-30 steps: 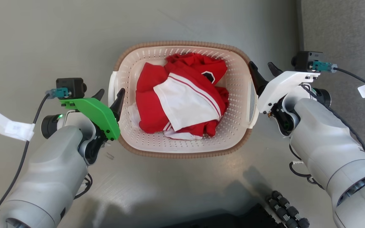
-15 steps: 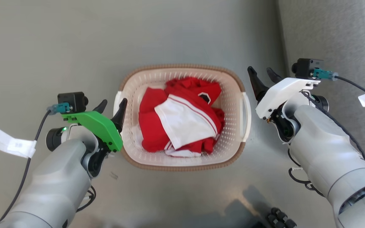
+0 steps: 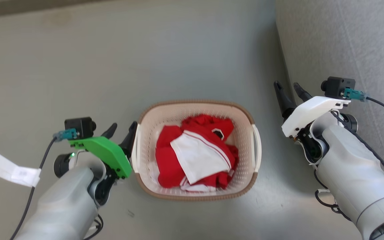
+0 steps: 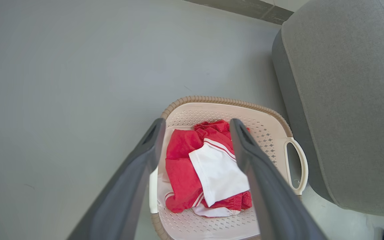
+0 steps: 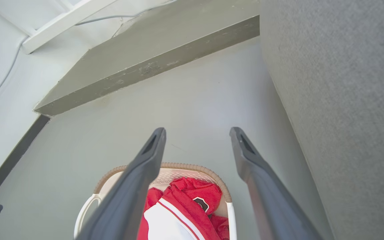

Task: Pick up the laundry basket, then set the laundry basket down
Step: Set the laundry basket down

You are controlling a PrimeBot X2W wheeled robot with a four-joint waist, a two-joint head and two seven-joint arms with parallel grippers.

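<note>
1. Two end effectors are beside the laundry basket [image 3: 197, 197], which stands on the floor [image 3: 112, 60] with red and white clothes [image 3: 195, 156] inside it.
2. The left end effector [image 3: 123, 126] has its fingers apart and holds nothing. Its inner finger is just beside the left handle [image 3: 136, 146]; I cannot tell if it touches.
3. The right end effector [image 3: 286, 85] also has its fingers apart and empty. It is apart from the right handle [image 3: 257, 146], with bare floor between them.
4. On the basket's right is a grey upholstered piece of furniture [image 3: 338, 40]. Only a narrow strip of floor separates its base from the right handle, and the right arm is over this edge.
5. On the far side and the left side of the basket the floor is wide and open, up to the dark skirting [image 3: 28, 8] at the far edge.
6. One second ago the right fingers were over the right handle; now they are away from it. The basket looks smaller compared with the arms than before, and the whole head view has shifted because the camera moved.
</note>
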